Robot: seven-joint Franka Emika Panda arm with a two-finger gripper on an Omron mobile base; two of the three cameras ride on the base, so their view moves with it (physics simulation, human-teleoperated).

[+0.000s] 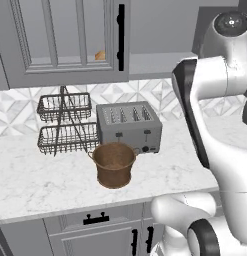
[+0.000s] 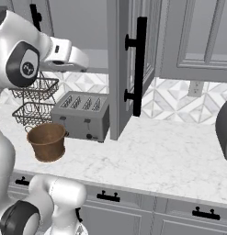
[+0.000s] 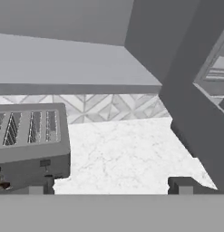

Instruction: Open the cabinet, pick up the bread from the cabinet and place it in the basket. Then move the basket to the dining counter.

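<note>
Now my hand (image 3: 111,186) is spread wide with nothing in it, facing the opened cabinet (image 2: 128,69); the bread (image 1: 100,55) sits on its shelf behind the left pane, above the basket (image 1: 114,164) on the tabletop (image 1: 40,185), so I should reach leftward and up

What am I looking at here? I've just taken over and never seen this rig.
A white robot arm on a driving base. Two pictures come from cameras behind it, left and right; the third looks along its two-finger gripper, open and holding nothing. On the white marble counter stand a round brown woven basket, a grey four-slot toaster and a dark two-tier wire rack. Above, the grey glass-paned wall cabinet has one door swung open; the small tan-orange bread lies inside.
</note>
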